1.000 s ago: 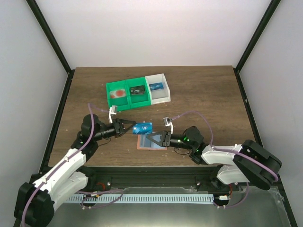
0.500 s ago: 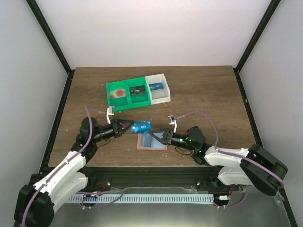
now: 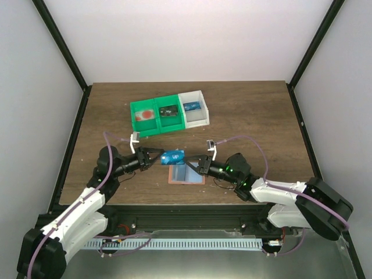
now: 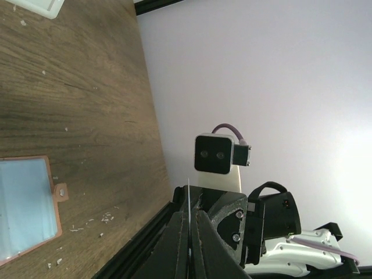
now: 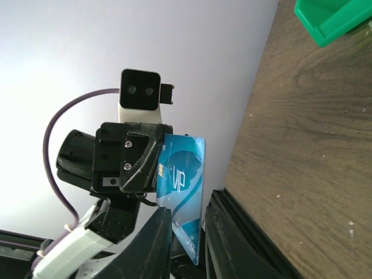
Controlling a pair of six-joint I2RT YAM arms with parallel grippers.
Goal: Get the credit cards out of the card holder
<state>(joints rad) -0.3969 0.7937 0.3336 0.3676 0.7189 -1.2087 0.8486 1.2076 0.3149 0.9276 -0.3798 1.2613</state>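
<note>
Clenched flat on one short end of a blue card (image 3: 173, 156), the left tool (image 3: 156, 157) holds it in the air above the counter (image 3: 256, 128), level with the right tool (image 3: 193, 164), which faces it from the other side. The left wrist view shows the card edge-on as a thin pale line between the two closed fingers. From the right wrist the card's printed face is seen, with white lettering and a curved teal pattern. Its free end reaches down between the right tool's fingers (image 5: 154, 247), one on each side. They do not press on the card but stand just clear of it.

Below and between the two tools the card holder (image 3: 187, 175) lies open and flat on the counter near its front edge. Its pale blue inner face is up, framed by a salmon-pink border, with the little side tab (image 4: 60, 190) sticking out from one edge. Neither tool touches it.

Farther back on the counter stands a row of bins. The green bin (image 3: 160, 125) has two compartments: the left one holds a pale item with a red spot (image 3: 145, 115), the right one a dark card (image 3: 168, 111). The white bin (image 3: 197, 120), touching it on the right, holds a second blue card (image 3: 193, 107).
</note>
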